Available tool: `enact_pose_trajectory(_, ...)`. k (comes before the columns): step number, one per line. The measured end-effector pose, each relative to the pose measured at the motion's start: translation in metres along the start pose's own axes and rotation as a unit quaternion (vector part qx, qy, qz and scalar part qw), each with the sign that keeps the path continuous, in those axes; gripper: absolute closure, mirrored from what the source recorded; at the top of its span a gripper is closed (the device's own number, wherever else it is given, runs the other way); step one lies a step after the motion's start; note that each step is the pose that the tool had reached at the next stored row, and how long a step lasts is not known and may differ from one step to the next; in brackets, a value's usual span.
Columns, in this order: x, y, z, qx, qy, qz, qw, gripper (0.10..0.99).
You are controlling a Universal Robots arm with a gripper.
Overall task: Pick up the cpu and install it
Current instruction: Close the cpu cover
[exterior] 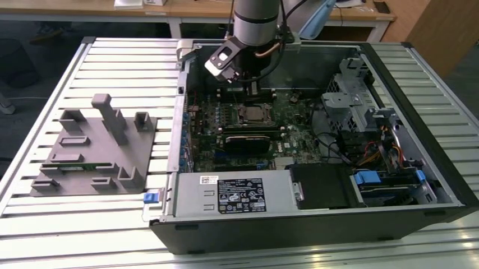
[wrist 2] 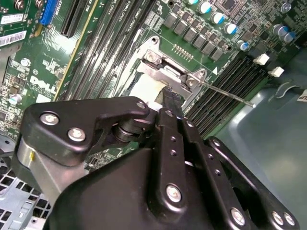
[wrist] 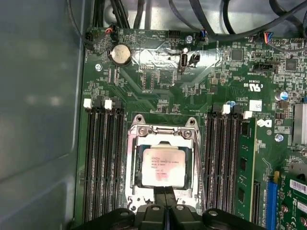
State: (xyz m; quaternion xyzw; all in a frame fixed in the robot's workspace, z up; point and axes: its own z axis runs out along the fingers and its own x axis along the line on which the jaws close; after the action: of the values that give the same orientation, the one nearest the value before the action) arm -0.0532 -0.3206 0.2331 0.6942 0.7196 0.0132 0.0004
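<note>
jaws pressed together, no gap between them and nothing gripped. the gripper [wrist: 164, 192] sets its tip at the edge of the cpu [wrist: 163, 165]; whether it touches, i cannot tell. the cpu lies flat inside the metal socket frame [wrist: 163, 130] on the motherboard [wrist: 158, 91], silvery top up. in the exterior view the arm [exterior: 254, 22] hangs near-vertical inside the open computer case [exterior: 299, 238], wrist above the socket frame.

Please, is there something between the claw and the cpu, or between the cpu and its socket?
Nothing visible does. In the first wrist view the cpu lies flat inside the metal socket frame. The shut claw is right at the cpu's edge, with no cable or part between them.
</note>
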Motion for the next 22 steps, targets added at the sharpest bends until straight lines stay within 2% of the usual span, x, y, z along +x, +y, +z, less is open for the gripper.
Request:
enact_pose_trajectory(6,-0.0013,-0.0057,0.0057,0.0000,0.0001,0.000,1.0000,0.980)
enact_pose_trajectory(12,-0.0016,-0.0060,0.0164,0.0000,0.0001,0.000,1.0000,0.980)
enact_pose_trajectory(22,-0.0018,-0.0062,0.0278,0.0000,0.0006,0.000,1.0000,0.980)
